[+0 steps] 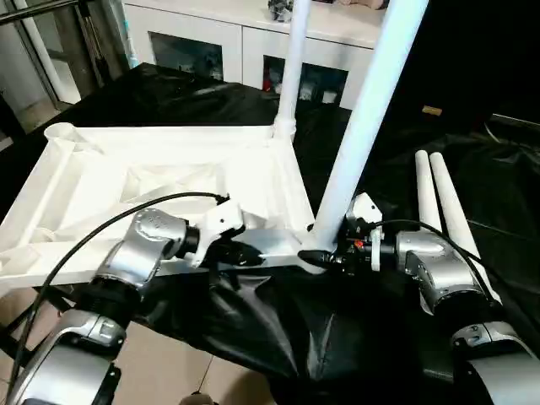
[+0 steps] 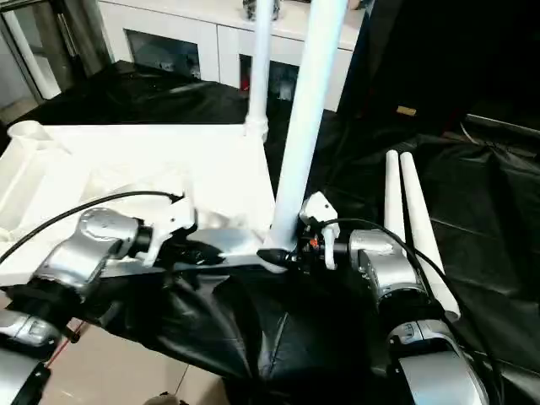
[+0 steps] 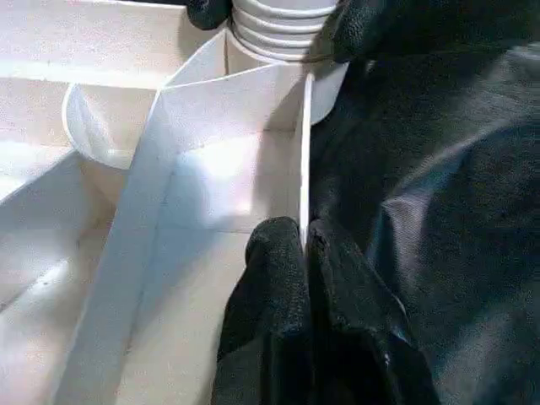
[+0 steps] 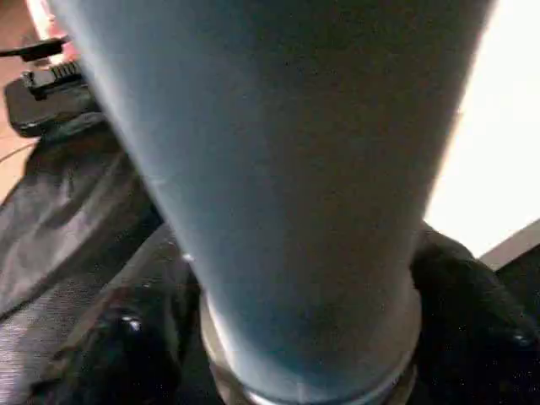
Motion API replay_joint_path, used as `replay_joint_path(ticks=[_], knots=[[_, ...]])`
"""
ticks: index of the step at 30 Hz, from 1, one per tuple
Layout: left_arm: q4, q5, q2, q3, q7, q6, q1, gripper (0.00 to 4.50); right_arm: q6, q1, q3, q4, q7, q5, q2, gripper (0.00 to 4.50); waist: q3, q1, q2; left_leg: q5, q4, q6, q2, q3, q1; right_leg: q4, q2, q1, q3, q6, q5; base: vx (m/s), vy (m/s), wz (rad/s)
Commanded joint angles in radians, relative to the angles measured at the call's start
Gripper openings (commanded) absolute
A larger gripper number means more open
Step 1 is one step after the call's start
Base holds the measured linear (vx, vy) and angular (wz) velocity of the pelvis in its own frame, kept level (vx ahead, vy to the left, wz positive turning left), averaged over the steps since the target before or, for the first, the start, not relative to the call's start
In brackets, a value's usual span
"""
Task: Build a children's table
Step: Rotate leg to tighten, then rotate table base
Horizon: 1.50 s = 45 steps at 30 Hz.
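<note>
The tabletop lies upside down on the black cloth, light and stiff, so my left gripper pinches its thin near rim while my right gripper clasps the smooth, slippery leg low beside the corner socket.

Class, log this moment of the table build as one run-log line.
stage: near-corner leg upright in socket | left end effector: shut on tabletop edge | right end effector: around leg base | loose legs: two

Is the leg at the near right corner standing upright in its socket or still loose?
Upright: the near leg rises from the tabletop's corner socket, its threaded base showing in the left wrist view, with the right gripper around its base. Whether it is fully tightened, cannot tell.
</note>
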Motion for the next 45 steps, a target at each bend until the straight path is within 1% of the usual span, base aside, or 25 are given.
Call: replay_joint_path(ticks=[1, 5, 7, 10, 11, 15, 16, 18, 19, 21, 22, 23, 26, 27, 29, 31, 35, 36, 37, 38, 39, 41, 42, 44, 45], knots=[[-0.027, -0.022, -0.015, -0.023, -0.014, 0.01, 0.007, 0.0, 0.024, 0.012, 0.045, -0.041, 0.044, 0.013, 0.017, 2.94, -0.061, 0.005, 0.003, -0.147, -0.056, 0.058, 0.03, -0.001, 0.002, -0.071, -0.081, 0.057, 0.049, -0.226, -0.091, 0.0, 0.0, 0.0], [-0.014, -0.018, -0.034, -0.011, 0.031, 0.018, -0.001, 0.0, 0.028, 0.021, 0.049, -0.042, 0.001, 0.003, 0.028, 2.76, -0.061, 0.004, 0.001, -0.149, -0.055, 0.054, 0.029, 0.0, 0.002, -0.073, -0.082, 0.056, 0.049, -0.225, -0.099, 0.0, 0.0, 0.0], [0.031, 0.003, -0.073, 0.008, 0.133, 0.029, -0.029, 0.0, 0.026, 0.002, 0.027, 0.018, -0.146, -0.034, 0.06, 2.73, -0.059, 0.001, 0.001, -0.146, -0.056, 0.045, 0.029, 0.0, 0.003, -0.075, -0.082, 0.053, 0.051, -0.222, -0.106, 0.0, 0.0, 0.0], [0.112, 0.039, -0.132, 0.029, 0.302, 0.052, -0.086, 0.0, 0.032, -0.047, -0.023, 0.131, -0.44, -0.075, 0.11, 2.72, -0.054, -0.005, 0.0, -0.202, -0.063, 0.009, 0.025, -0.004, 0.01, -0.09, -0.087, 0.049, 0.052, -0.193, -0.248, 0.0, 0.0, 0.0], [0.119, 0.041, -0.137, 0.031, 0.317, 0.055, -0.091, 0.0, 0.033, -0.05, -0.027, 0.138, -0.461, -0.076, 0.113, 2.72, -0.053, -0.008, 0.001, -0.212, -0.064, -0.005, 0.024, -0.005, 0.014, -0.092, -0.086, 0.046, 0.053, -0.183, -0.28, 0.0, 0.0, 0.0], [0.191, 0.054, -0.19, 0.055, 0.461, 0.082, -0.147, 0.0, 0.058, -0.075, -0.071, 0.195, -0.636, -0.062, 0.147, 2.7, -0.058, -0.003, -0.001, -0.197, -0.061, 0.006, 0.023, -0.004, 0.011, -0.093, -0.087, 0.05, 0.055, -0.166, -0.263, 0.0, 0.0, 0.0], [0.231, 0.058, -0.227, 0.068, 0.542, 0.089, -0.181, 0.0, 0.079, -0.09, -0.109, 0.228, -0.756, -0.044, 0.171, 2.7, -0.059, -0.004, 0.004, -0.17, -0.061, 0.005, 0.023, -0.002, 0.012, -0.087, -0.081, 0.046, 0.056, -0.176, -0.195, 0.0, 0.0, 0.0], [0.256, 0.061, -0.251, 0.074, 0.581, 0.081, -0.202, 0.0, 0.085, -0.098, -0.134, 0.244, -0.821, -0.03, 0.187, 2.7, -0.062, -0.001, 0.001, -0.15, -0.058, 0.009, 0.023, -0.002, 0.009, -0.08, -0.082, 0.052, 0.055, -0.189, -0.136, 0.0, 0.0, 0.0], [0.266, 0.064, -0.261, 0.074, 0.59, 0.07, -0.209, 0.0, 0.082, -0.101, -0.145, 0.25, -0.831, -0.021, 0.195, 3.26, -0.062, -0.001, 0.001, -0.144, -0.059, 0.012, 0.023, -0.003, 0.007, -0.079, -0.083, 0.053, 0.055, -0.192, -0.119, 0.0, 0.0, 0.0], [0.273, 0.067, -0.268, 0.07, 0.587, 0.051, -0.215, 0.0, 0.073, -0.104, -0.161, 0.256, -0.835, -0.01, 0.203, 3.4, -0.067, 0.002, 0.001, -0.125, -0.056, 0.023, 0.021, -0.002, 0.006, -0.073, -0.081, 0.058, 0.054, -0.201, -0.062, 0.0, 0.0, 0.0], [0.282, 0.069, -0.271, 0.067, 0.584, 0.041, -0.217, 0.0, 0.07, -0.109, -0.164, 0.263, -0.837, -0.01, 0.206, 3.49, -0.067, 0.003, 0.012, -0.111, -0.054, 0.03, 0.021, -0.004, 0.001, -0.067, -0.082, 0.06, 0.053, -0.21, -0.017, 0.0, 0.0, 0.0], [0.289, 0.071, -0.273, 0.065, 0.582, 0.035, -0.219, 0.0, 0.07, -0.112, -0.165, 0.268, -0.838, -0.011, 0.208, 3.61, -0.066, -0.003, 0.006, -0.114, -0.055, 0.036, 0.02, -0.003, 0.001, -0.069, -0.08, 0.061, 0.052, -0.212, -0.002, 0.0, 0.0, 0.0], [0.315, 0.069, -0.277, 0.057, 0.585, -0.003, -0.226, 0.0, 0.013, -0.119, -0.143, 0.264, -0.888, -0.057, 0.192, 3.81, -0.063, -0.004, 0.009, -0.148, -0.056, 0.032, 0.02, -0.003, 0.004, -0.077, -0.084, 0.06, 0.052, -0.213, -0.06, 0.0, 0.0, 0.0], [0.321, 0.069, -0.278, 0.057, 0.59, -0.012, -0.228, 0.0, 0.012, -0.121, -0.149, 0.261, -0.894, -0.054, 0.187, 3.81, -0.062, -0.006, 0.003, -0.161, -0.057, 0.026, 0.02, -0.002, 0.004, -0.081, -0.082, 0.06, 0.052, -0.205, -0.091, 0.0, 0.0, 0.0], [0.335, 0.068, -0.283, 0.065, 0.608, -0.036, -0.232, 0.28, 0.009, -0.119, -0.159, 0.233, -0.886, -0.044, 0.167, 3.84, -0.061, -0.005, 0.0, -0.169, -0.058, 0.026, 0.019, -0.002, 0.004, -0.084, -0.083, 0.06, 0.053, -0.195, -0.123, 0.0, 0.0, 0.0], [0.349, 0.042, -0.291, 0.096, 0.625, -0.067, -0.24, 0.28, 0.029, -0.101, -0.168, 0.167, -0.846, -0.028, 0.134, 3.84, -0.061, -0.001, 0.0, -0.168, -0.056, 0.033, 0.019, -0.001, 0.007, -0.084, -0.081, 0.061, 0.054, -0.189, -0.12, 0.0, 0.0, 0.0], [0.343, 0.035, -0.29, 0.112, 0.648, -0.099, -0.238, 0.67, 0.047, -0.059, -0.162, 0.07, -0.781, -0.022, 0.093, 3.85, -0.07, 0.002, -0.006, -0.078, -0.047, 0.074, 0.021, -0.003, -0.002, -0.061, -0.078, 0.069, 0.051, -0.22, 0.086, 0.0, 0.0, 0.0], [0.327, 0.037, -0.278, 0.129, 0.692, -0.139, -0.23, 0.7, 0.071, -0.007, -0.148, -0.036, -0.709, -0.009, 0.06, 3.85, -0.071, 0.006, -0.008, -0.065, -0.045, 0.091, 0.019, -0.004, -0.005, -0.06, -0.077, 0.076, 0.05, -0.218, 0.128, 0.0, 0.0, 0.0], [0.32, 0.034, -0.273, 0.137, 0.704, -0.146, -0.227, 0.77, 0.077, 0.013, -0.14, -0.076, -0.682, -0.004, 0.049, 3.85, -0.075, 0.006, -0.009, -0.039, -0.041, 0.109, 0.018, -0.004, -0.005, -0.053, -0.076, 0.074, 0.049, -0.223, 0.184, 0.0, 0.0, 0.0], [0.299, 0.039, -0.257, 0.142, 0.719, -0.147, -0.219, 0.89, 0.091, 0.039, -0.129, -0.123, -0.651, 0.001, 0.036, 3.85, -0.075, 0.004, -0.004, -0.028, -0.039, 0.115, 0.016, -0.005, -0.008, -0.05, -0.075, 0.076, 0.049, -0.226, 0.204, 0.0, 0.0, 0.0], [0.293, 0.041, -0.252, 0.143, 0.723, -0.146, -0.217, 1.0, 0.095, 0.045, -0.126, -0.134, -0.643, 0.002, 0.032, 3.85, -0.074, 0.001, -0.008, -0.025, -0.039, 0.124, 0.017, -0.004, -0.009, -0.052, -0.075, 0.073, 0.047, -0.225, 0.206, 0.0, 0.0, 0.0], [0.216, 0.051, -0.2, 0.167, 0.757, -0.112, -0.186, 1.06, 0.14, 0.098, -0.091, -0.222, -0.568, 0.023, 0.014, 3.85, -0.071, 0.001, -0.006, -0.052, -0.041, 0.122, 0.021, -0.005, -0.008, -0.056, -0.078, 0.075, 0.046, -0.229, 0.16, 0.0, 0.0, 0.0], [0.199, 0.053, -0.186, 0.176, 0.77, -0.1, -0.179, 1.06, 0.155, 0.11, -0.081, -0.242, -0.548, 0.031, 0.011, 3.85, -0.068, -0.005, -0.004, -0.07, -0.043, 0.121, 0.021, -0.005, -0.01, -0.058, -0.076, 0.069, 0.045, -0.228, 0.125, 0.0, 0.0, 0.0], [0.174, 0.064, -0.161, 0.188, 0.796, -0.078, -0.165, 1.06, 0.164, 0.126, -0.064, -0.265, -0.529, 0.033, 0.013, 3.85, -0.067, -0.007, -0.001, -0.104, -0.046, 0.1, 0.026, -0.004, -0.002, -0.064, -0.078, 0.064, 0.046, -0.226, 0.05, 0.0, 0.0, 0.0], [0.09, 0.1, -0.088, 0.225, 0.856, -0.004, -0.111, 1.06, 0.162, 0.138, -0.034, -0.261, -0.543, 0.006, 0.046, 3.85, -0.065, -0.008, 0.002, -0.119, -0.046, 0.084, 0.027, -0.003, 0.0, -0.066, -0.077, 0.061, 0.047, -0.223, 0.02, 0.0, 0.0, 0.0]])
